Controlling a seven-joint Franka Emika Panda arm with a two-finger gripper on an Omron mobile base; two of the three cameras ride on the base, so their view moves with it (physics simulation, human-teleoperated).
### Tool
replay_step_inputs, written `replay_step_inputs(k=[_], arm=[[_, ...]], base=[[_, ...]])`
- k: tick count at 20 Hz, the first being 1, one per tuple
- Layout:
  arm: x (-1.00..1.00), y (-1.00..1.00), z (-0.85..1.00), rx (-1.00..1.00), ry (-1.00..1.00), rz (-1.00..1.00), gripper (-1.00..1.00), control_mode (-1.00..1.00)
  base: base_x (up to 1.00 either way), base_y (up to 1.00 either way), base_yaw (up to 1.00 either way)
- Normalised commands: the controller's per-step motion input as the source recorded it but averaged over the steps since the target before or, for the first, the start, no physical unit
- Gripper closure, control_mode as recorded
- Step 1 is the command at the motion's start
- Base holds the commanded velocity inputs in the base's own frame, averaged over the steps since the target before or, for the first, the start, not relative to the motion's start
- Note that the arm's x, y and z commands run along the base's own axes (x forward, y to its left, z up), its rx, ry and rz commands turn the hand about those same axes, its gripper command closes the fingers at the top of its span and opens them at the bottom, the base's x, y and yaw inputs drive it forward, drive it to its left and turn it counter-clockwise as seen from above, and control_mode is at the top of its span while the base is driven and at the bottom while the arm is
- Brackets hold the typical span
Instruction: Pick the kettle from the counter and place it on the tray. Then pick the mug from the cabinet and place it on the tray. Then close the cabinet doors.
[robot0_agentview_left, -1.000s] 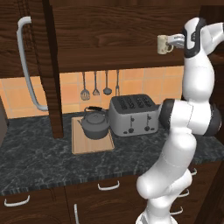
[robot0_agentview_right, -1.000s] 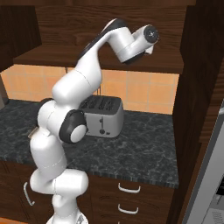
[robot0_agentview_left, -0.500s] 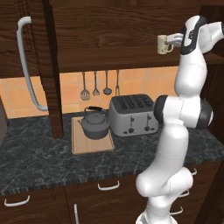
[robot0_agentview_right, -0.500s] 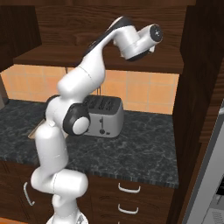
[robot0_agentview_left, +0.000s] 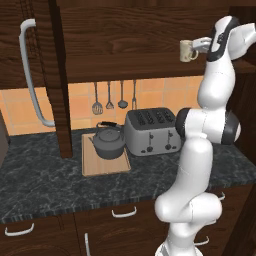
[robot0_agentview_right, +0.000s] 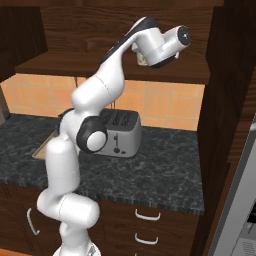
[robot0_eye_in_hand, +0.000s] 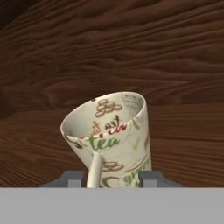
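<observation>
Pincer (robot0_eye_in_hand: 112, 178) is up at the cabinet shelf (robot0_agentview_left: 130, 67), its fingers set on either side of the cream mug (robot0_eye_in_hand: 111, 138), which is upright between them; whether they actually clamp it, I cannot tell. Down on the counter (robot0_agentview_left: 45, 182), the kettle (robot0_agentview_left: 108, 142) sits on the wooden tray (robot0_agentview_left: 102, 164), just beside the silver toaster (robot0_agentview_left: 151, 131).

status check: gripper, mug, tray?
Gripper up at cabinet shelf, fingers either side of mug, closing. Mug upright. Kettle already on tray. Nothing blocking.
</observation>
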Motion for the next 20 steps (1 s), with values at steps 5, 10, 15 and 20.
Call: replay_step_inputs(k=[5,10,15,20], arm=[[0.0,0.0,-0.06,0.0,0.0,0.0,1.0,-1.0],[-0.04,0.12,-0.06,-0.1,0.0,0.0,1.0,-1.0],[-0.35,0.28,-0.02,-0.05,-0.16,0.01,1.0,-1.0],[-0.69,0.27,-0.12,0.0,-0.32,0.0,1.0,-1.0]], base=[[0.0,0.0,0.0],[0.0,0.0,0.0],[0.0,0.0,0.0],[0.0,0.0,0.0]])
